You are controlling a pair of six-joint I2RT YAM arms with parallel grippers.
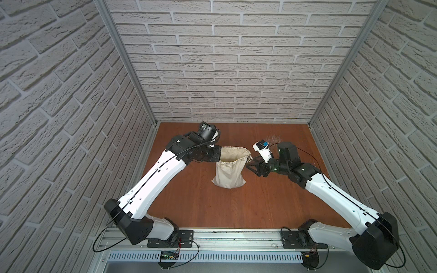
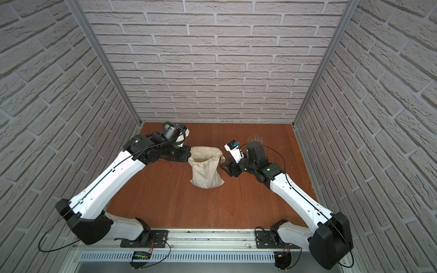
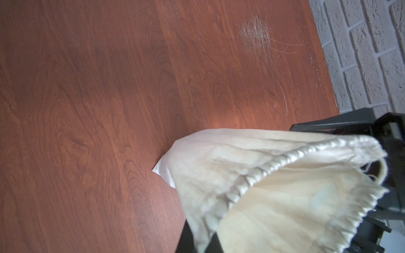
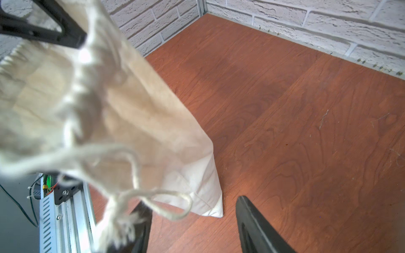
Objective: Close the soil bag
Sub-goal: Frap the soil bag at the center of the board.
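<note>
My left claw point(image 1: 219, 154) clenched on bag point(image 1: 229, 173) rim | my right claw point(image 1: 250, 162) spread, cord point(image 4: 135, 192) loop dangling at one finger | bag upright on table point(image 1: 201, 208), mouth open

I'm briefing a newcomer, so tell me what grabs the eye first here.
A cream bag stands open-mouthed in the middle of the table, with the left jaws shut on its rim. The right jaws gape at its dangling cord. White scratches mar the wood near the back wall, on the right.
</note>
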